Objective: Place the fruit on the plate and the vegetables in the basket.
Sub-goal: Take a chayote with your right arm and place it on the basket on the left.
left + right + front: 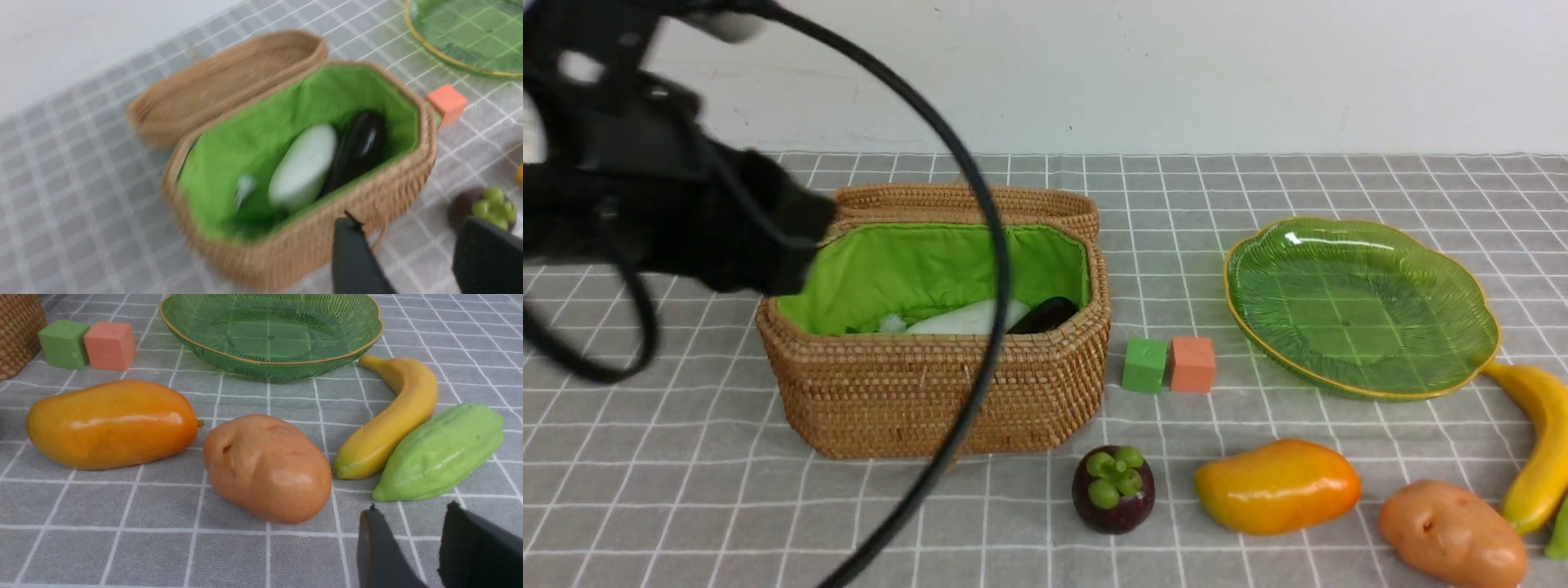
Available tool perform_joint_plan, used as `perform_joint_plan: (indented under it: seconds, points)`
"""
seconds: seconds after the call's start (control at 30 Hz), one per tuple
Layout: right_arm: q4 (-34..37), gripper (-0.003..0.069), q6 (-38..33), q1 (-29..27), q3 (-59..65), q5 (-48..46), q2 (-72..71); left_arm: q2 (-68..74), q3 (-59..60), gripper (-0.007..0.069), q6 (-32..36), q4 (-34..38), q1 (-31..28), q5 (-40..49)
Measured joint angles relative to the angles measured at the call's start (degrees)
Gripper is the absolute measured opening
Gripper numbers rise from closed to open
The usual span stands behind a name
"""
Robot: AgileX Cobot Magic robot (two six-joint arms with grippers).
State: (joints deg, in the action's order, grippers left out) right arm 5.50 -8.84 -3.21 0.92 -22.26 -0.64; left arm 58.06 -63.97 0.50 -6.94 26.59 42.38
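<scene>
While the left arm hangs dark and blurred at the left of the scene, covering the left end of the basket, the left gripper is open. Its two black fingers are apart and nothing is between them. A black cable from this arm curves in front of the basket.

The basket stands on the grey checked tablecloth, left of the middle, and its woven lid is folded back on the far side. Inside, on the green lining, the white radish and the dark purple eggplant lie side by side, the eggplant on the right.

Just to the right of the basket, a green cube and an orange cube touch each other. The green plate is farther right and holds nothing.

All the fruit is on the cloth. The mangosteen stands near the right corner of the basket, on the near side. The mango lies to its right, and then comes the potato. The banana lies at the right edge, with its far tip just beside the plate's rim. A ridged green vegetable rests against the banana.

The right gripper hovers low on the near side of the potato and the green vegetable. Its fingers are partly apart and hold nothing.
</scene>
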Motion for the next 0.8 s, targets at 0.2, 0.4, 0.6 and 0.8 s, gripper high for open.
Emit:
perform_joint_plan:
  seconds: [0.2, 0.4, 0.6, 0.8]
  points:
    - [0.0, 0.0241, 0.0, 0.0, 0.0, 0.0, 0.0, -10.1, 0.2, 0.0071, -9.0, -4.6, 0.0, 23.8]
    - [0.0, 0.0241, 0.0, 0.0, 0.0, 0.0, 0.0, -17.5, 7.2, -0.0013, -9.3, 9.6, 0.0, 25.8]
    - [0.0, 0.0241, 0.0, 0.0, 0.0, 0.0, 0.0, -19.2, 9.6, -0.0013, -8.2, 13.8, 0.0, 18.4]
    - [0.0, 0.0241, 0.0, 0.0, 0.0, 0.0, 0.0, -19.2, 9.7, -0.0013, -8.1, 13.8, 0.0, 18.0]
